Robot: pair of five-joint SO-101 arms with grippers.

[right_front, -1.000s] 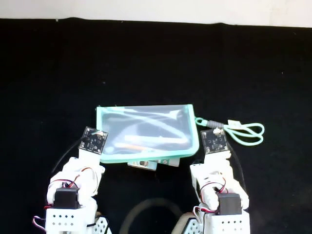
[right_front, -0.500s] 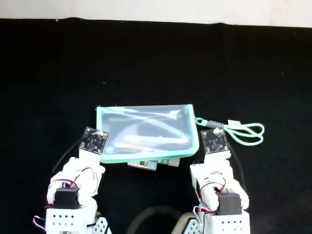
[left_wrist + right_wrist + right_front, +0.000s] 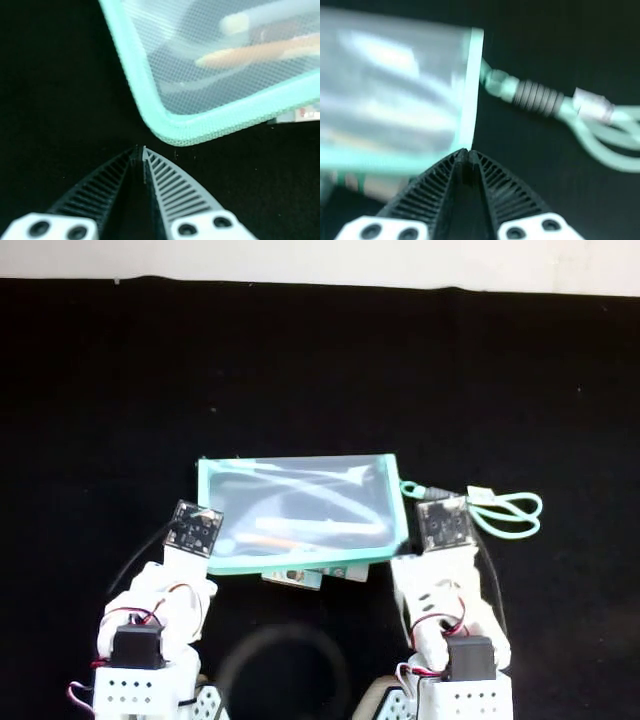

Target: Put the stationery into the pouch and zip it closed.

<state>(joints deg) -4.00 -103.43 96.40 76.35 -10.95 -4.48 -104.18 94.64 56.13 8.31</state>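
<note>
The left jaws are shut, their ribbed tips meeting with nothing between them. They sit low over the black desk (image 3: 55, 75). Just ahead of the tips, apart from them by a thin strip of desk, is a rounded corner of the pouch (image 3: 215, 65). The pouch lies flat and has a mint border and a clear mesh face. Through the mesh, farther from these jaws, show an orange pen (image 3: 260, 50) and beyond it a white piece (image 3: 235, 22) beside something dark. A small pale block (image 3: 300, 114) pokes out from under the pouch's near edge, off to the side toward the right jaws.

The right jaws are shut too, tip against tip. They sit at the pouch's other near corner, where the mint side border runs straight away from the tips. Whether the tips pinch that border or merely touch it cannot be told. Ahead of these jaws, at the far end of that border, a mint cord (image 3: 580, 125) leaves the pouch's far corner. It runs outward, away from the left jaws, through a grey coil (image 3: 535, 96) and past a small white tag (image 3: 592, 106). Farther out it spreads into loops lying on the desk.

From above, the pouch lies ahead of both jaws and between them, with one near corner by each. The block peeks out at the middle of its near edge. More pale, slim stationery shows slantwise through the face toward the far edge. Beyond the pouch the desk runs to a white strip at the far side.
</note>
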